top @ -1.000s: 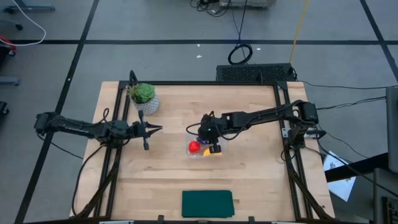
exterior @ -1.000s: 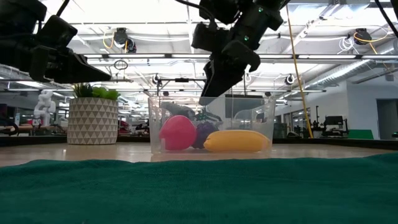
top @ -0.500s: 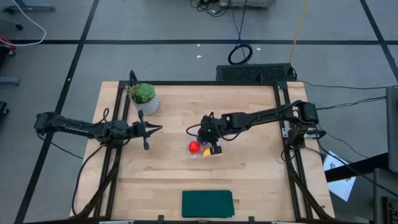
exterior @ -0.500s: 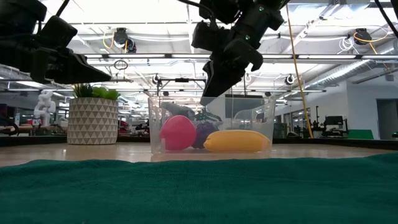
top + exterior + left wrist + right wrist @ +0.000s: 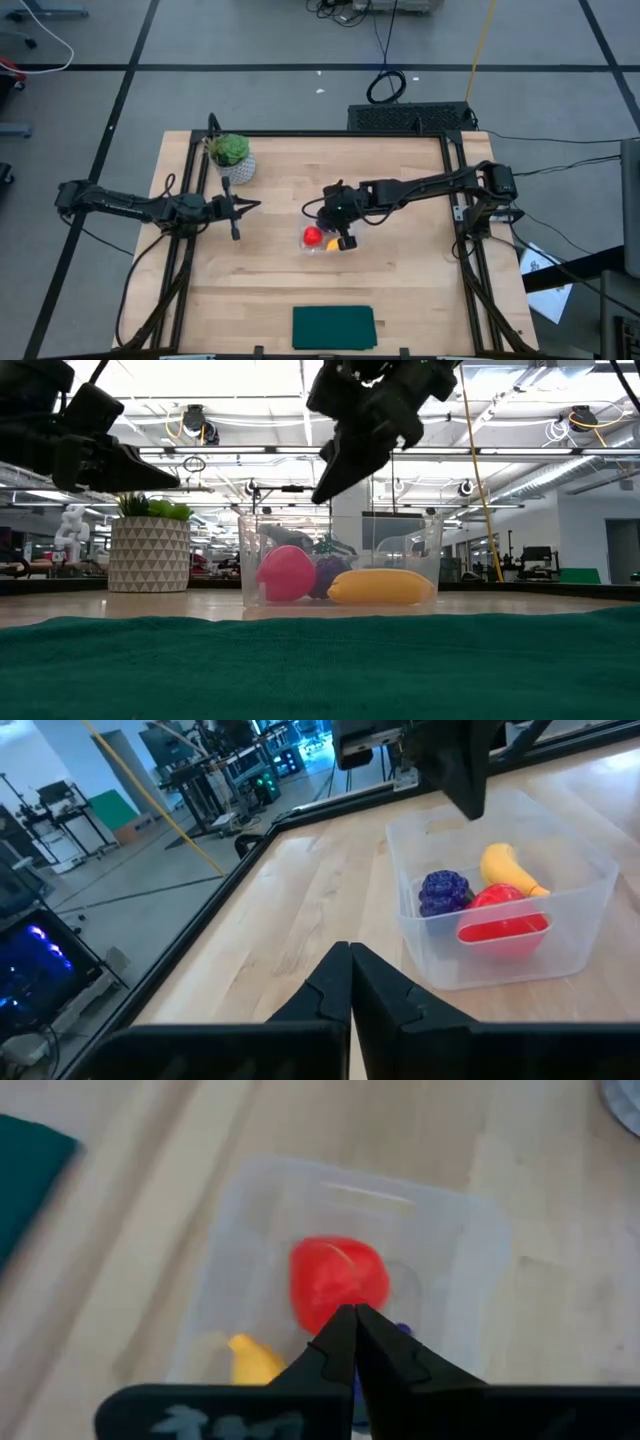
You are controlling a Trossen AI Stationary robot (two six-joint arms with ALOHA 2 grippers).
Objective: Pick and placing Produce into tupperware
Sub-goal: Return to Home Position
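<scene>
1. Check the produce. All three items lie inside the small clear plastic rectangular container with rounded corners, which stands near the middle of the pale wooden table.
   - The round red fruit sits at the left end.
   - The curved yellow banana lies at the right end, along the near wall.
   - The dark purple lumpy piece rests between them, toward the far wall, touching the red fruit.

2. Check the right gripper. Its arm reaches in from the right side of the table. In the low view you see the gripper hanging above the container, its tips clear of the rim and touching none of the produce. In the right wrist view its two dark fingers meet at a point with no gap and carry nothing; the red fruit shows directly beyond them.

3. Check the left gripper. It hangs above the left part of the table, well apart from the container and pointing toward it. In the left wrist view its fingers are pressed together and empty.

4. Note the other items. A green leafy plant in a white patterned pot stands at the far left corner. A dark green flat rectangular mat lies at the near edge.
</scene>
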